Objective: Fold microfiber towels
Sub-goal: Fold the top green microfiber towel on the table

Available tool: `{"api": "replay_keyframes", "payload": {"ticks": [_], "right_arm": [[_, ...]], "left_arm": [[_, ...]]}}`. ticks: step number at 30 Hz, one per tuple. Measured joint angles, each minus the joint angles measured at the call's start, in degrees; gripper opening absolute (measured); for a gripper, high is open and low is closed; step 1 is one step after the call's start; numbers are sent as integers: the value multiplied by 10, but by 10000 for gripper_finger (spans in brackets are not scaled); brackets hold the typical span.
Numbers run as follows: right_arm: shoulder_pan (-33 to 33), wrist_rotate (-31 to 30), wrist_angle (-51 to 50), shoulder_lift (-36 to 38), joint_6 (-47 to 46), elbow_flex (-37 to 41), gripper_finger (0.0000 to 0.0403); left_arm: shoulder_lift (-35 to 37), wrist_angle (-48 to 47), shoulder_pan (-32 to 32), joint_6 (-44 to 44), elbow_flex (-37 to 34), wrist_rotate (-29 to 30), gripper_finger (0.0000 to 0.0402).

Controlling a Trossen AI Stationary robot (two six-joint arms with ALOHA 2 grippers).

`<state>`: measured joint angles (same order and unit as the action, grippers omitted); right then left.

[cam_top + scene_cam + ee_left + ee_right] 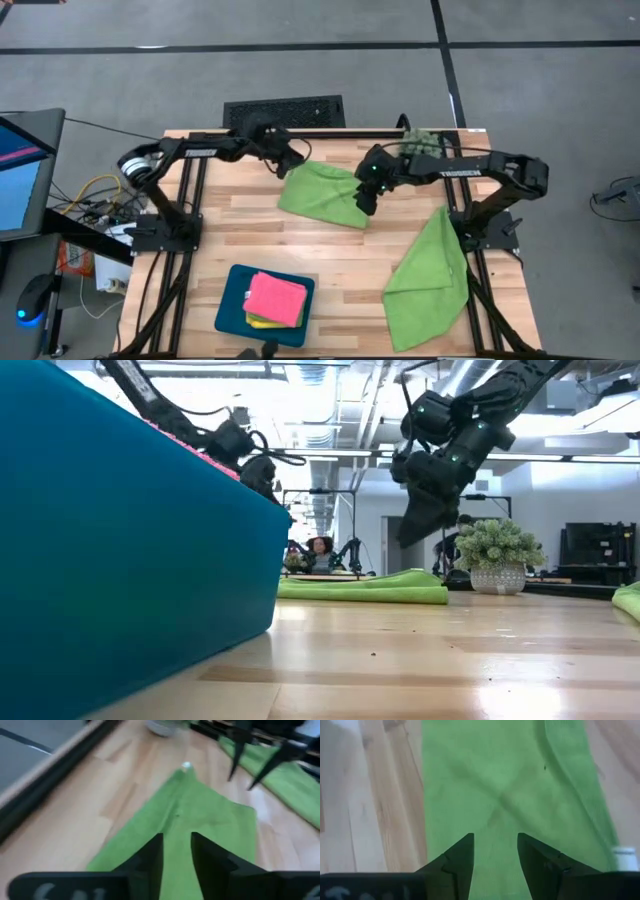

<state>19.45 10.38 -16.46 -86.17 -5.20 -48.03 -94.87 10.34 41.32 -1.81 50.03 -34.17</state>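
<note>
Already a pink towel (277,296) sits folded in the tray (228,304), while both end effectors, left (296,156) and right (364,203), hover spread over a half-folded green towel (318,194) mid-tabletop; another green towel (430,278) waits.

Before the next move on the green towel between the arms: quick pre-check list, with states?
1. Folded green towel lies flat on the table: ok.
2. Left hand slightly open, holding nothing, above the towel: ok.
3. Right hand open, holding nothing, above the towel: ok.
4. Both hands clear of each other: ok, apart at opposite edges of the towel.
5. Fold edges aligned: cannot tell.
6. Next towel within reach, spread by the right arm's base: ok. Tray already holds the pink towel.
</note>
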Motion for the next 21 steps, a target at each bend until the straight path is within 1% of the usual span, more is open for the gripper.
{"api": "replay_keyframes", "payload": {"ticks": [1,3,6,9,10,14,17,21], "right_arm": [[-1,0,2,-3,-5,0,174],[-2,0,-8,-4,-14,0,175],[-2,0,-8,-3,-24,0,175],[-2,0,-10,-3,-25,0,173],[-3,0,-10,-3,-27,0,173],[-3,0,-11,-3,-36,0,174],[-4,0,-11,-3,-39,0,175],[-5,0,-11,-3,-38,0,174]], "left_arm": [[-12,-12,-2,-8,15,-16,97],[-34,-56,-11,-38,48,-17,117],[-69,-157,-27,-111,98,18,136],[-97,-238,-44,-182,142,40,141],[-104,-253,-50,-203,152,56,141],[-123,-261,-62,-246,167,130,141],[-126,-256,-58,-264,171,139,142],[-140,-275,-57,-291,170,151,142]]}}
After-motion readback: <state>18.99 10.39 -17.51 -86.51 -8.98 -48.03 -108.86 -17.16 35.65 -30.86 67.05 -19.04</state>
